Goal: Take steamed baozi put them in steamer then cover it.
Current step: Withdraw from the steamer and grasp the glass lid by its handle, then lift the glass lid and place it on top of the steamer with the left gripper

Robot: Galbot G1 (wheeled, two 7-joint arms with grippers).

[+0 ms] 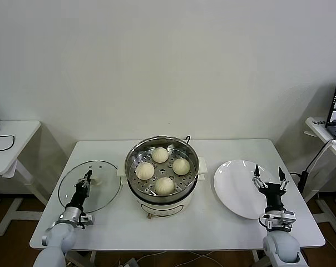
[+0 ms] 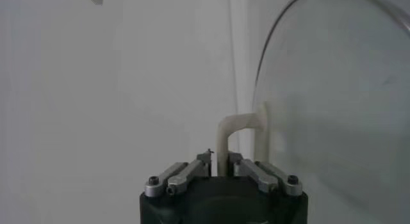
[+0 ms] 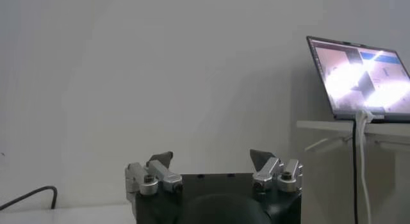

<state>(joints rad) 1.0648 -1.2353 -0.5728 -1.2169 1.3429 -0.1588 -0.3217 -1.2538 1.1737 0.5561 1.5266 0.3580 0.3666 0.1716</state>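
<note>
Four baozi [image 1: 163, 169] sit in the steamer [image 1: 162, 186] mid-table; left gripper [image 1: 88, 178] clamps the lid [image 1: 89, 186] handle [image 2: 232, 132] – left edge – right gripper [image 1: 270, 177] gapes empty above the plate [image 1: 243, 188].

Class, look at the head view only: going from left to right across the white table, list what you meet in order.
Glass lid with the left end effector shut on its handle → steamer holding four steamed baozi → empty white plate → open right end effector above the plate's right edge.
</note>
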